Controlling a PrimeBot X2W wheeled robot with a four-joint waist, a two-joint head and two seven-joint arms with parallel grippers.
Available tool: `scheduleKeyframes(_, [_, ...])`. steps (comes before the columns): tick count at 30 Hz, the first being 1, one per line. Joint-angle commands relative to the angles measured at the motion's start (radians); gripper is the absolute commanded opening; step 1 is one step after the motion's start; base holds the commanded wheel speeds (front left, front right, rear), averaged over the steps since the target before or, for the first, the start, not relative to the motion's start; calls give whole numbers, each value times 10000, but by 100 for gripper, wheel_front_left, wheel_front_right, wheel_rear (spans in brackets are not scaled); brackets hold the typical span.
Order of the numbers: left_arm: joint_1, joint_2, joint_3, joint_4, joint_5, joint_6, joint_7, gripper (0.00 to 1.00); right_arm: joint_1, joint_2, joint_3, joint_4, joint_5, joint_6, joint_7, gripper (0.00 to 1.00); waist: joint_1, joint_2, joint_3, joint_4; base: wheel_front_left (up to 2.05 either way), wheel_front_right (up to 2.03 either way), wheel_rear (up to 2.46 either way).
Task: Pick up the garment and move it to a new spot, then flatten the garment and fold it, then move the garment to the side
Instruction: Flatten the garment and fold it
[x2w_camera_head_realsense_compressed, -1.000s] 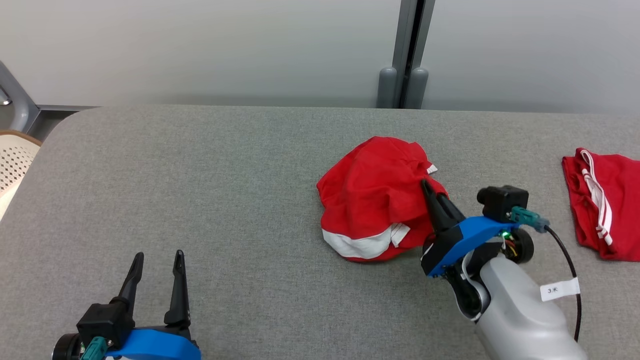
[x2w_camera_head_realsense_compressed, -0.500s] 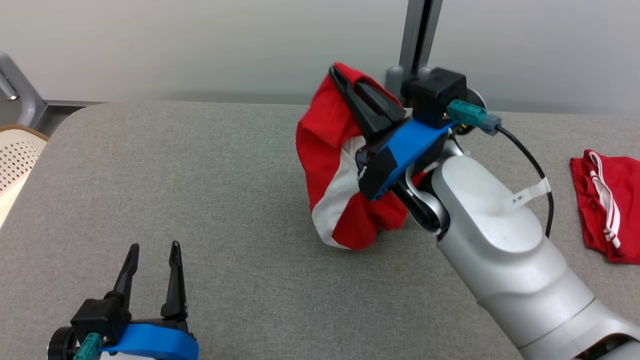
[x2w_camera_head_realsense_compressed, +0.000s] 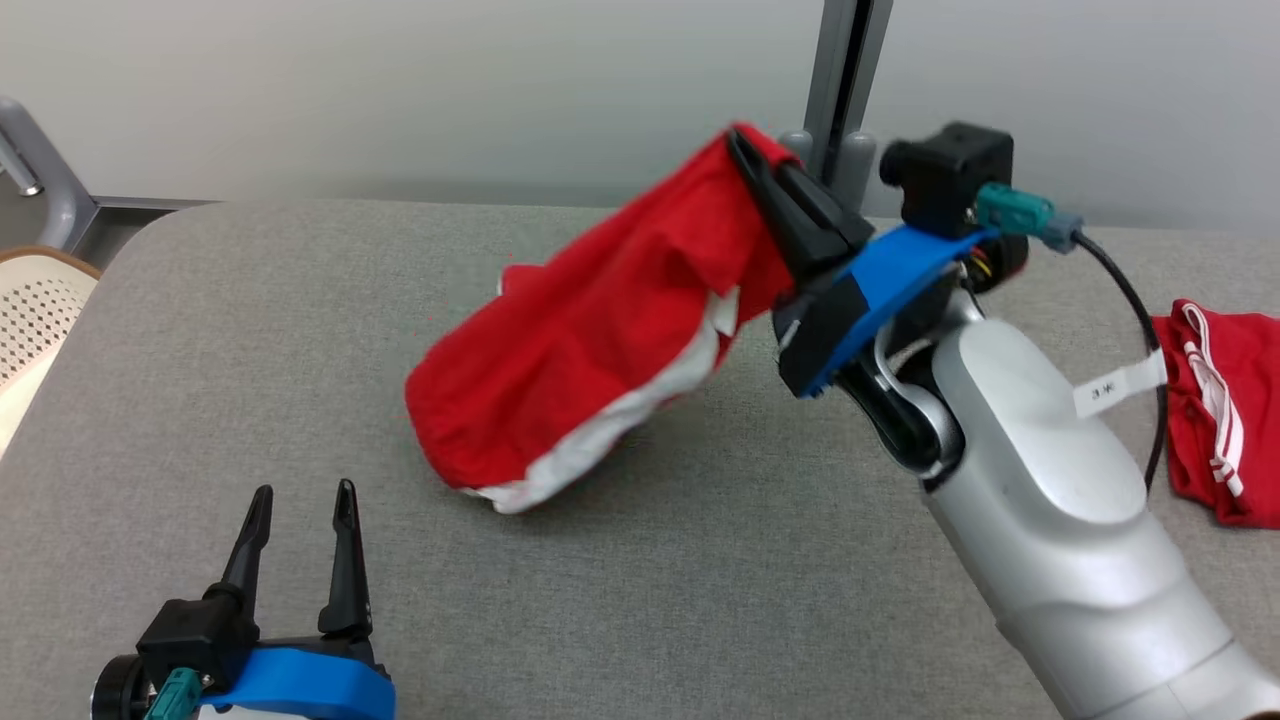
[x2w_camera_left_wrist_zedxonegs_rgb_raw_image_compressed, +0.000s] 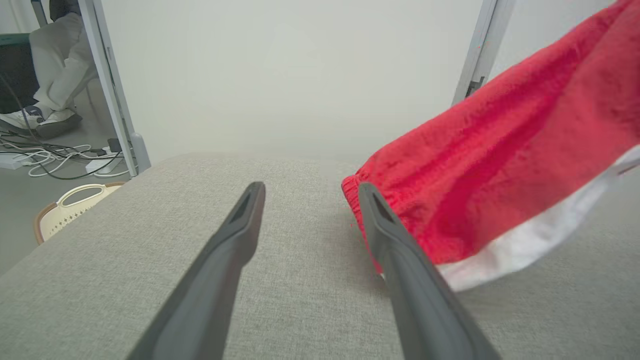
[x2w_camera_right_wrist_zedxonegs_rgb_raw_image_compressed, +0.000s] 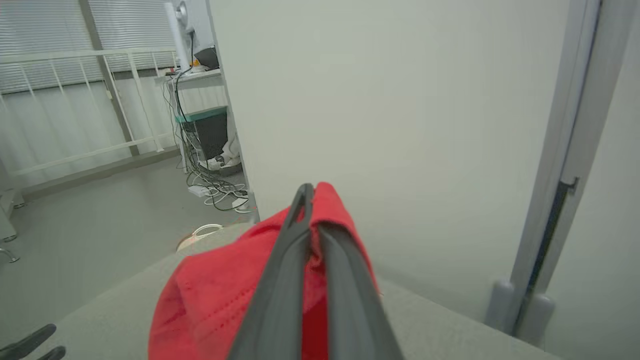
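The garment (x2w_camera_head_realsense_compressed: 590, 340) is soft red knit cloth with a white band along its lower edge and a gathered, elastic-looking hem. It hangs above the middle of the table (x2w_camera_head_realsense_compressed: 250, 330), pinched at its top fold by the right gripper (x2w_camera_head_realsense_compressed: 745, 145), whose two long dark fingers are pressed together on the cloth. From there it sags in a loose, wrinkled slant toward the table's near left part. Whether its lowest end touches the table I cannot tell.

The left gripper (x2w_camera_head_realsense_compressed: 303, 492) sits low over the table's near left corner, its fingers parted with nothing between them.

The table has a grey, finely woven fabric cover and rounded corners. At its right edge lies another red garment (x2w_camera_head_realsense_compressed: 1215, 400), folded flat, with a white drawstring. Behind the table's far edge stands a grey metal post (x2w_camera_head_realsense_compressed: 845, 70) between plain pale wall panels. Off the table's left edge is a cream perforated basket (x2w_camera_head_realsense_compressed: 30, 310) with a brown rim. Further left, the left wrist view shows loose cables (x2w_camera_left_wrist_zedxonegs_rgb_raw_image_compressed: 60, 157) on a grey floor.
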Motion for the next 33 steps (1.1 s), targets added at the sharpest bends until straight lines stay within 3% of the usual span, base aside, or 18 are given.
scheduleKeyframes(1, [51,38,30,-32,-35,40,-55,100,276,-113,-136,-8,-119,5,88,0,-1,0,-4,-61,0,0,0])
scheduleKeyframes(9, [184,71,24,-10,-76,79,-94,100,2409,-579,-1197,-1263,-916,5,1069,0,-1,0,-124,-468,0,0,0])
scheduleKeyframes(20, [300,169,24,-68,-161,110,-95,100,5787,-222,-2627,-6635,-1579,4,3667,0,-1,0,-223,-838,0,0,0])
scheduleKeyframes(23, [287,213,45,-121,-149,133,-100,100,6465,-18,-3223,-7498,-1704,4,4170,0,-1,0,-151,-922,0,0,0])
scheduleKeyframes(27, [85,234,-26,-173,-132,113,-69,100,6701,15,-3915,-6923,-1987,5,4450,0,-1,0,36,-955,0,0,0])
scheduleKeyframes(33, [-301,200,-172,-137,-72,28,-59,100,5475,-404,-4026,-4095,-2372,5,4028,0,-1,0,447,-822,0,0,0])
